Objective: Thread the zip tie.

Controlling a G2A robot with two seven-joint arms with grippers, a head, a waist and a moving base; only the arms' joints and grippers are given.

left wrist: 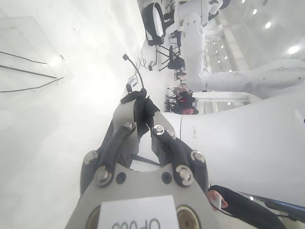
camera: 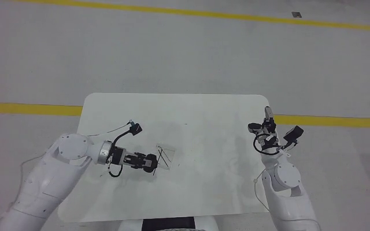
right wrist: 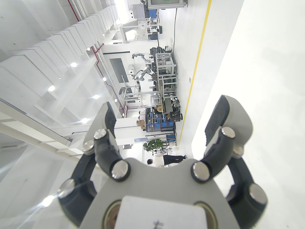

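Left gripper [left wrist: 143, 107], lower left in the top view, pinches a black zip tie [left wrist: 139, 75] whose head juts past its fingertips, beside the clear tray [left wrist: 35, 36]. Right gripper [right wrist: 164, 110], far right, spread wide

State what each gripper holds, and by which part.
Left gripper pinches a black zip tie partway along its strap; head free. Right gripper holds nothing.

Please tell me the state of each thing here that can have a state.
left gripper: shut on a zip tie
zip tie: bent in a curve, head end free, not looped
right gripper: open, empty
spare ties: lying loose in the clear tray
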